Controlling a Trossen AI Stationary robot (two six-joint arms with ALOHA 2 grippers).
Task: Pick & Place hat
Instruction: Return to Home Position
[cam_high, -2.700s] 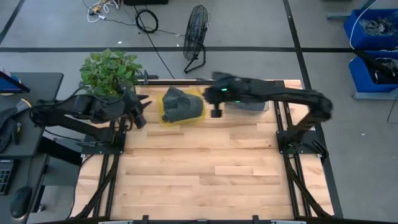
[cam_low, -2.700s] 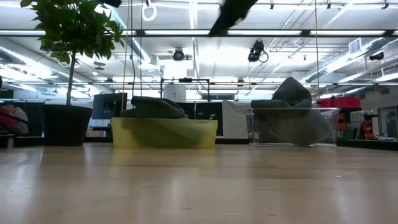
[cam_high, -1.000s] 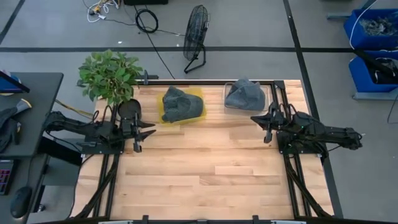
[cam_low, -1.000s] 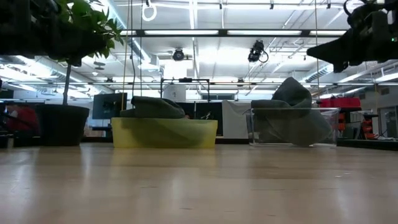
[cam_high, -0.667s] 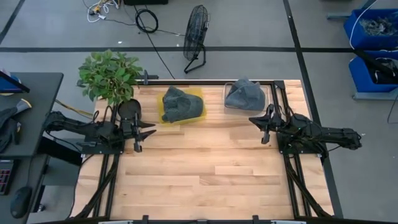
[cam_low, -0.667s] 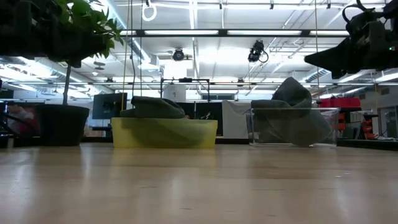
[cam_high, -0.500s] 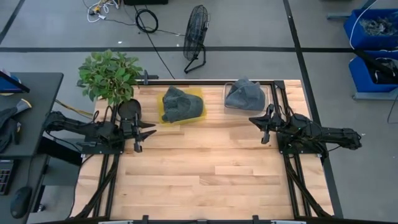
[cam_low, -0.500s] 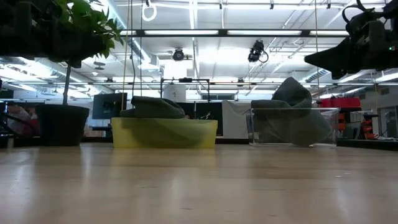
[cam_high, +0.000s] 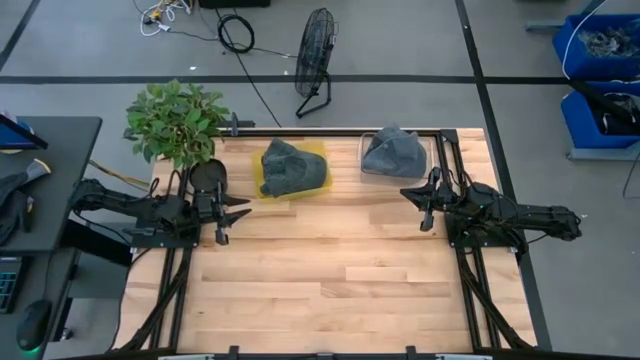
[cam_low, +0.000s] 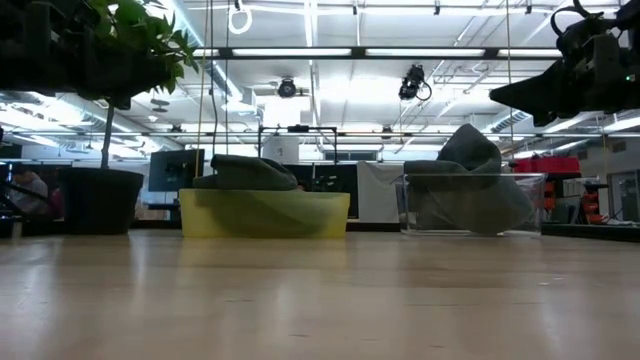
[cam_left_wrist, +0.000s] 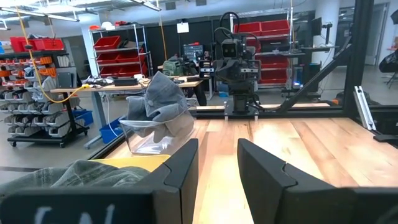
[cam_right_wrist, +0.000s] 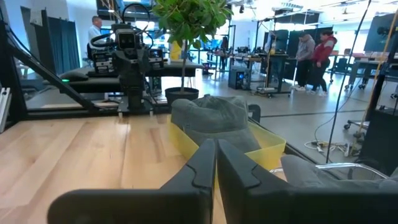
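Observation:
Two grey hats sit at the table's far edge. One hat (cam_high: 290, 168) lies slumped in a yellow bin (cam_high: 262, 188); the other hat (cam_high: 393, 155) stands bunched up in a clear bin (cam_high: 428, 170), rising above its rim (cam_low: 470, 150). My left gripper (cam_high: 232, 212) waits at the table's left edge, level, open (cam_left_wrist: 217, 163), with nothing between its fingers. My right gripper (cam_high: 420, 200) waits at the right edge, level, its fingers together (cam_right_wrist: 216, 158), and holds nothing. Both are well clear of the bins.
A potted plant (cam_high: 175, 120) stands at the far left corner, beside the yellow bin. A fan (cam_high: 318, 40) is on the floor beyond the table. Bare wood (cam_high: 330, 280) stretches from the bins to the near edge. People (cam_right_wrist: 314, 50) stand in the room behind.
My right arm, stretched out over the bins a few seconds ago, has drawn back to the table's right edge, and my left arm has pulled back to the left edge. Over the last second both have kept about still. The hats have stayed in their bins.

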